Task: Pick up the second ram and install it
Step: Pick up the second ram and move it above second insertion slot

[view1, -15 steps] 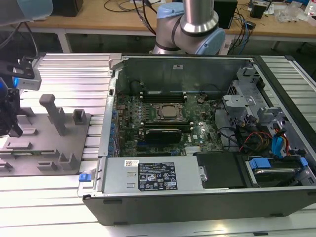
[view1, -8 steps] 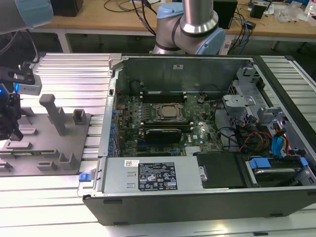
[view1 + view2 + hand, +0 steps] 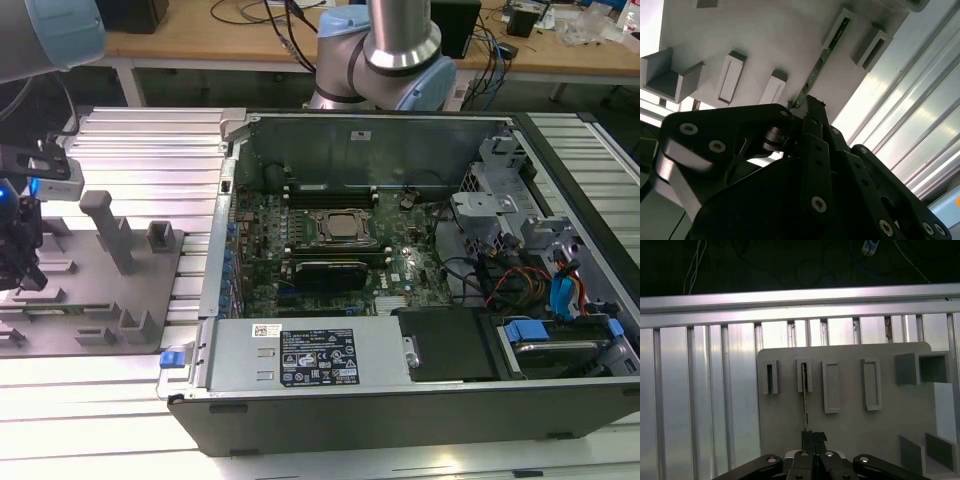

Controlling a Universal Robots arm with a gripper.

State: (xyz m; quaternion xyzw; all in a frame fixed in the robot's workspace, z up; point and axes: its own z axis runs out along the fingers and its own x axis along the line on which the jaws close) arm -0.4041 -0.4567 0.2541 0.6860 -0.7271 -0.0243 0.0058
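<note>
The second ram (image 3: pixel 822 60) is a thin green stick standing on edge in a slot of the grey holder plate (image 3: pixel 780 40). In the first wrist view the second ram (image 3: pixel 804 390) runs edge-on from a slot block toward my fingers. My gripper (image 3: pixel 813 436) has its black jaws drawn close together over the stick's near end. In the second wrist view my gripper (image 3: pixel 810 102) meets that same end. In the exterior view my gripper (image 3: pixel 28 282) hangs low over the holder plate (image 3: pixel 150 290) at the far left, with the second ram (image 3: pixel 60 307) under it.
The open computer case (image 3: pixel 330 370) lies at the exterior view's middle, with the processor (image 3: pixel 340 226) between black memory slots (image 3: pixel 325 270). Grey posts (image 3: pixel 105 225) and blocks rise from the holder plate. Ribbed aluminium rails (image 3: pixel 705 390) surround the plate. Cables and drive bays (image 3: pixel 540 290) fill the case's right.
</note>
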